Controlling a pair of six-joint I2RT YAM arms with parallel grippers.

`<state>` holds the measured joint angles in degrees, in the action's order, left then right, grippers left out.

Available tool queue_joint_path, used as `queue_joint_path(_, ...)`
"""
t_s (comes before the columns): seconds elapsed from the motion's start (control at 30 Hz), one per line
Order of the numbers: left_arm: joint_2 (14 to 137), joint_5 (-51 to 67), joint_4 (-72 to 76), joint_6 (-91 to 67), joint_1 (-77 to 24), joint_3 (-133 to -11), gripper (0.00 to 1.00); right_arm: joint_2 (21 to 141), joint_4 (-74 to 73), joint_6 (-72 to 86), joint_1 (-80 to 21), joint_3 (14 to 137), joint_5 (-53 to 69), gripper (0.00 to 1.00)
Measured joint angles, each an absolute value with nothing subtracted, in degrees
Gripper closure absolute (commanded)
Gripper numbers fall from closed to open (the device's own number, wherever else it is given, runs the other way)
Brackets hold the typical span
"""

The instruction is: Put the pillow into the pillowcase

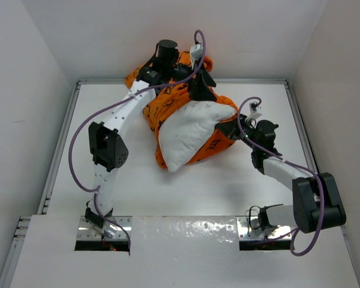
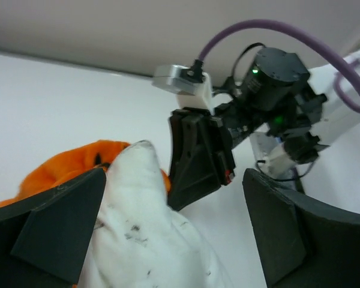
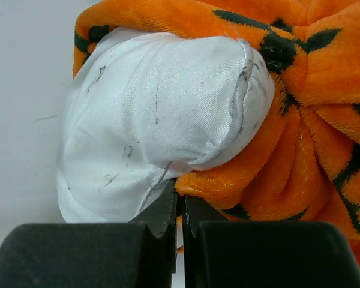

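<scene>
The white pillow (image 1: 189,133) lies mid-table, its far end inside the orange pillowcase (image 1: 163,102) bunched behind and under it. My left gripper (image 1: 203,89) hangs over the pillow's far corner, open wide. In the left wrist view that speckled pillow corner (image 2: 145,228) rises between the spread fingers (image 2: 60,228), nearer the left one; whether it touches is unclear. My right gripper (image 1: 229,128) is at the pillow's right side, shut on the pillowcase's rim. In the right wrist view orange fleece (image 3: 270,174) is pinched in the right gripper (image 3: 183,210), with the pillow (image 3: 150,114) bulging out above.
White walls enclose the table (image 1: 258,180) on three sides, and the pillowcase's far end presses against the back wall. The right arm's gripper and wrist camera (image 2: 198,150) stand close in front of my left fingers. Purple cables loop off both arms.
</scene>
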<state>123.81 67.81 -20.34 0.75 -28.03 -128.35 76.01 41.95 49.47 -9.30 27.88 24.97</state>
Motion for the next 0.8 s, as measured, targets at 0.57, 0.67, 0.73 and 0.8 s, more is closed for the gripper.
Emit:
queue_joint_path(0.57, 124.09, 35.94, -36.67, 25.06, -36.34, -121.75, 0.73, 75.75, 38.79, 48.97, -9.30, 27.88, 23.42, 1.00)
queue_joint_path(0.67, 124.05, 32.23, -31.90, 26.61, -36.80, -116.51, 0.71, 74.70, 37.54, 49.04, -9.32, 27.73, 22.87, 1.00)
queue_joint_path(0.73, 123.87, 28.40, -28.21, 29.10, -37.17, -111.07, 0.71, 73.12, 36.88, 49.25, -9.37, 27.55, 22.76, 1.00)
queue_joint_path(0.8, 123.74, 24.43, -25.19, 32.86, -37.63, -105.95, 0.71, 71.02, 35.20, 48.88, -9.56, 27.57, 22.68, 1.00)
